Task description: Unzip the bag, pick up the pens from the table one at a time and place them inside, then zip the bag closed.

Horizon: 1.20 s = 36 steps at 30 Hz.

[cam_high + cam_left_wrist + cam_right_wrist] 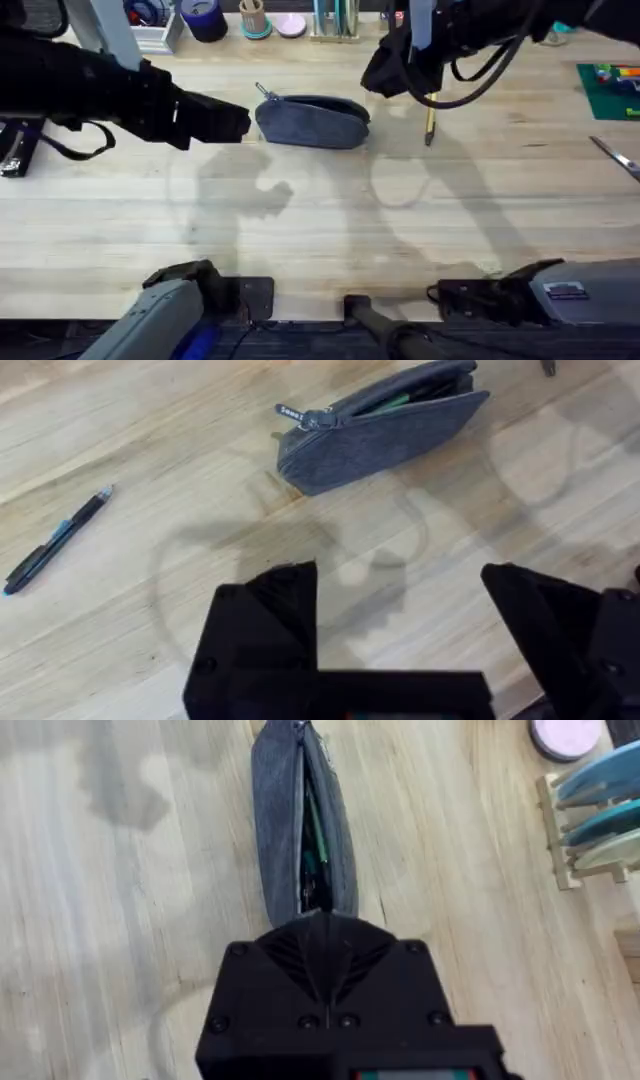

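Left tool [400, 625] hangs spread and empty just beside the bag [312, 121], a soft, light pouch lying unzipped on the desk [320, 220] with 1 blue pen [55, 540] near, likely to crumple unless pinched at the zipper pull [300, 415].

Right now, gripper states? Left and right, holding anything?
Left gripper: open, holding nothing, above the table near the bag.
Right gripper: shut, nothing visibly between its fingers, at the end of the open bag.
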### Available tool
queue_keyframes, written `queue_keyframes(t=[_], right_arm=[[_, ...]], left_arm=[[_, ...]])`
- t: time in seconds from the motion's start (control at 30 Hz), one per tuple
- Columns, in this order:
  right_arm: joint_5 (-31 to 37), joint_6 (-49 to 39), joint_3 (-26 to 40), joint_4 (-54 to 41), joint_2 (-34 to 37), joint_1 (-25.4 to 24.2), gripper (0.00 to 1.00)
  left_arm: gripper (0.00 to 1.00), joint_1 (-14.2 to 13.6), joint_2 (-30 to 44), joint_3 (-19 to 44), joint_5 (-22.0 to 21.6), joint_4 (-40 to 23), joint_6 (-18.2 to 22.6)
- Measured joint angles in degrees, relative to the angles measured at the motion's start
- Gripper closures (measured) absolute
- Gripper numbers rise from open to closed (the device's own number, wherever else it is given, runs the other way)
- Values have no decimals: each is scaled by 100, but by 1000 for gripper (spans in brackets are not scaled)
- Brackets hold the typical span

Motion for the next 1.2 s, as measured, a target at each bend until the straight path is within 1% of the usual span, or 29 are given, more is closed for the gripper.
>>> queue_keyframes(t=[0.77, 1.03, 1.2], right_arm=[[1, -43, 2, 287, 850, 125, 974], [-2, -44, 7, 291, 887, 192, 973], [0, -55, 17, 291, 1060, 208, 973]], left_arm=[[6, 0, 0, 0, -1, 0, 0], [6, 0, 0, 0, -1, 0, 0], [5, 0, 0, 0, -1, 0, 0]])
